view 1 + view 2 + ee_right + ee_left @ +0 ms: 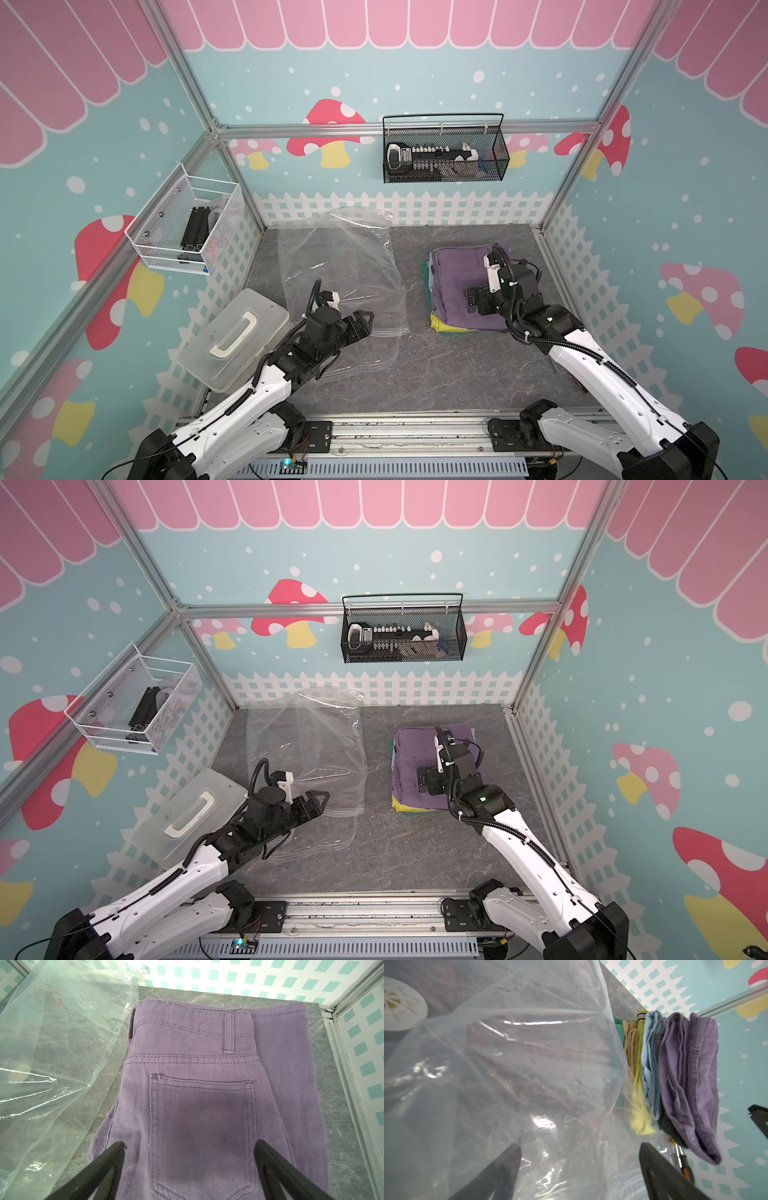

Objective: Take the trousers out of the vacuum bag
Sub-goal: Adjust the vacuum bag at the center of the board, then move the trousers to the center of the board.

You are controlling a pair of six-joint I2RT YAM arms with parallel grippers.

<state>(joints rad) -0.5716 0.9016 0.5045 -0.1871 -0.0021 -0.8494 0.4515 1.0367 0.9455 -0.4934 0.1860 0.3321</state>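
Removal looks finished: trousers stacked just beside vacuum bag, left gripper and right gripper spread wide; you retract next

The trousers lie stacked on the table right of the vacuum bag, the box left of it.

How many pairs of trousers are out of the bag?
6, piled beside the vacuum bag: purple on top, then dark grey, light blue, yellow, tan, dark green at the bottom. More may be hidden.
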